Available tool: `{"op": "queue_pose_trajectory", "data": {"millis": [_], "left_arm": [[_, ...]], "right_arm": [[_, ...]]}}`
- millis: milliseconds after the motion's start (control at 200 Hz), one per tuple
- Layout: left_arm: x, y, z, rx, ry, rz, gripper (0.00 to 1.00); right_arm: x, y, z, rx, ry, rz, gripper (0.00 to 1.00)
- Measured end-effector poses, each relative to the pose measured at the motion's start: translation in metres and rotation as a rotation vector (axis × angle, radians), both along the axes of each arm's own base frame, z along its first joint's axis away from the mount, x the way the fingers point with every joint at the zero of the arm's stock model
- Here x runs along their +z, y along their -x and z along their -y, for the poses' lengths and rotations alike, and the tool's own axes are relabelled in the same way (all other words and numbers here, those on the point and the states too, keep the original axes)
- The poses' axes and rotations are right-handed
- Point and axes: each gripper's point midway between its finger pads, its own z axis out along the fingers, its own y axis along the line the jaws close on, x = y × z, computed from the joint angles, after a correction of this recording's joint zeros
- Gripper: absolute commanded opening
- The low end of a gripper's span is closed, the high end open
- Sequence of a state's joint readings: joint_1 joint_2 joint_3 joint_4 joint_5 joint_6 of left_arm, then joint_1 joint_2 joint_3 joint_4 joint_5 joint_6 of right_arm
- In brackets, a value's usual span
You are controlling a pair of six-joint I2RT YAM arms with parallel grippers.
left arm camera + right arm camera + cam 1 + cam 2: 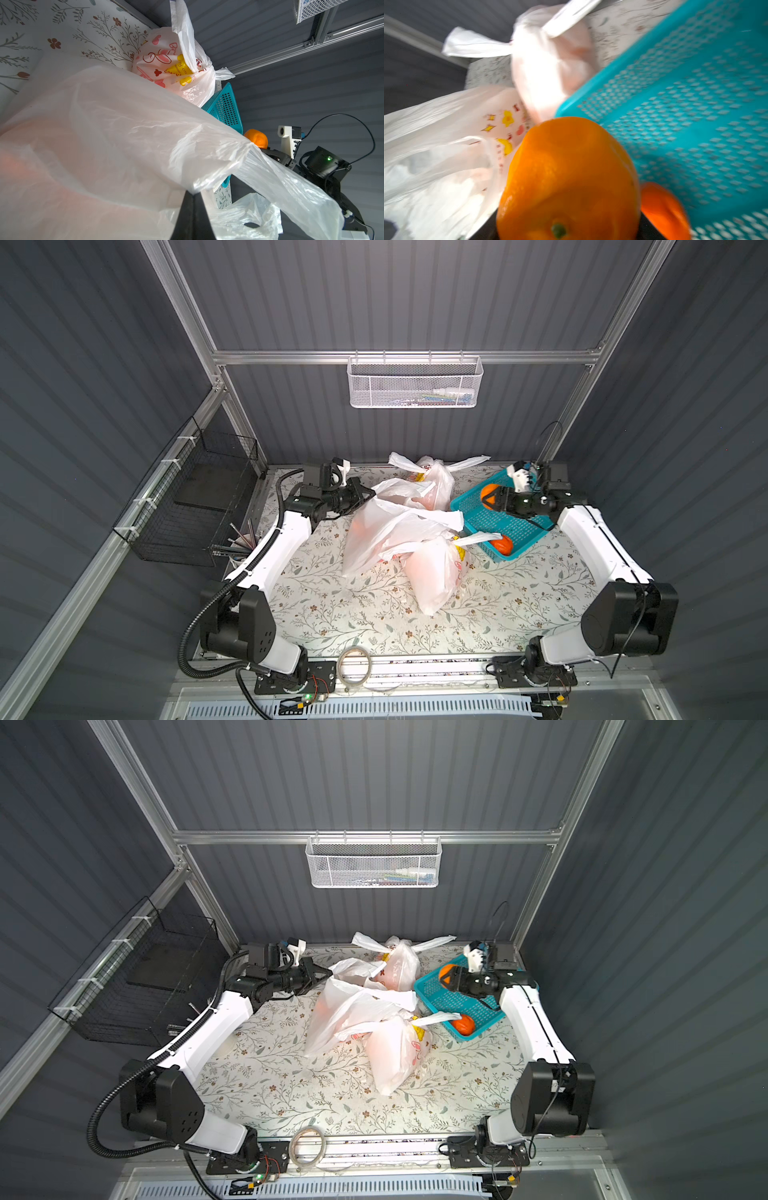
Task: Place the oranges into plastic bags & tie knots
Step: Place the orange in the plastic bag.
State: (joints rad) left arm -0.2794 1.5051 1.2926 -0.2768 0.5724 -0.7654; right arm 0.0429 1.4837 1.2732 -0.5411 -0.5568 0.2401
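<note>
My left gripper (371,494) (194,194) is shut on the rim of an open plastic bag (386,539) (124,135), holding that edge up off the table. Faint orange shapes show through its film. My right gripper (492,501) is shut on an orange (489,492) (569,178) over the far corner of the teal basket (515,526) (695,104). Another orange (502,545) (662,209) lies at the basket's near end. Two filled bags lie shut: one at the back (434,487) with its knot (428,467), and one in front (432,576) with its knot (456,542).
A black wire basket (195,497) hangs on the left wall, with a cup of pens (243,541) below it. A white mesh basket (415,383) hangs on the back rail. A roll of tape (354,664) lies at the table's front edge.
</note>
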Motion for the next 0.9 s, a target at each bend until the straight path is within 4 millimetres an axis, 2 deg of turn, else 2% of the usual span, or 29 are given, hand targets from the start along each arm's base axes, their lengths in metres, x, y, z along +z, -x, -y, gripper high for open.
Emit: {"op": "queue_pose_trajectory", "data": {"millis": [80,155,375,580,695,901], "left_arm": [[0.0,0.001,0.001,-0.006,0.004,-0.001,0.0],[0.001,0.002,0.001,-0.011,0.007,-0.002,0.0],[0.001,0.003,0.003,-0.022,0.014,-0.004,0.0],[-0.004,0.005,0.003,-0.024,0.012,-0.016,0.0],[-0.003,0.005,0.003,-0.027,0.014,-0.015,0.0],[0.0,0.006,0.003,-0.028,0.017,-0.009,0.0]], "right_arm": [[0.003,0.007,-0.047,0.102,-0.072,-0.003,0.61],[0.009,0.014,-0.081,0.173,-0.124,0.003,0.61],[0.022,0.038,-0.151,0.318,-0.234,-0.007,0.61],[0.025,0.056,-0.192,0.375,-0.301,-0.027,0.62],[0.02,0.046,-0.206,0.364,-0.337,-0.035,0.62],[-0.011,0.03,-0.228,0.331,-0.358,-0.097,0.65]]}}
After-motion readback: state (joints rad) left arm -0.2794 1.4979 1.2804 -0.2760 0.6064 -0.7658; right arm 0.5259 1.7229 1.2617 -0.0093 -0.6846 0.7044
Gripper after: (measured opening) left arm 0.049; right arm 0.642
